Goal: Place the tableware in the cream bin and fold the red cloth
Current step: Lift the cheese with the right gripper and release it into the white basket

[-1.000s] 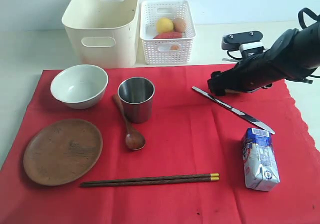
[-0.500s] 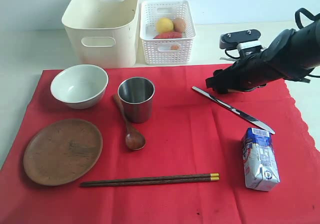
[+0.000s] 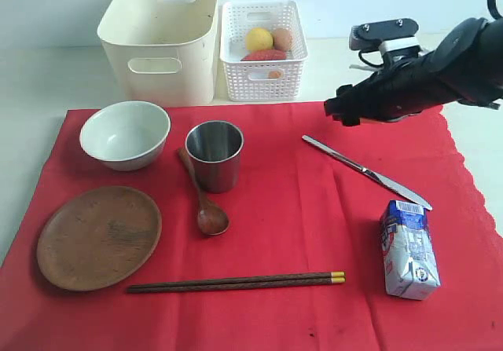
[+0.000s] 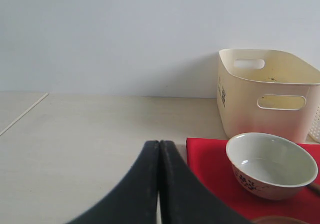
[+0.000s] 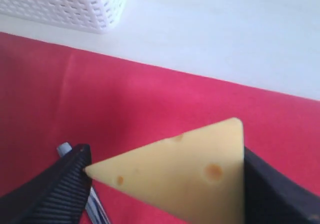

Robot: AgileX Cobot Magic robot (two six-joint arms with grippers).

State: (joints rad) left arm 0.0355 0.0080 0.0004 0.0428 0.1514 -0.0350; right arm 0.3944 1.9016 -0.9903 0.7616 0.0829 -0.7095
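Nothing in the bin (image 3: 185,76) yet; bowl (image 3: 124,133), cup (image 3: 214,156), knife (image 3: 365,172) sit on unfolded cloth (image 3: 291,210). My right gripper (image 3: 343,112) clamps cheese (image 5: 187,176) (left gripper (image 4: 159,154) clenched, empty).

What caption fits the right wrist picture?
A cheese wedge pinched between two black fingers over the red cloth.

Black all over: right arm (image 3: 452,72) wrapped in a wrinkled cover, grey screwed camera block (image 3: 385,31) on top, ribbed right fingers (image 5: 52,196), smooth left fingers (image 4: 142,184).

Bright, even light — soft shadows, close foreground blurred.
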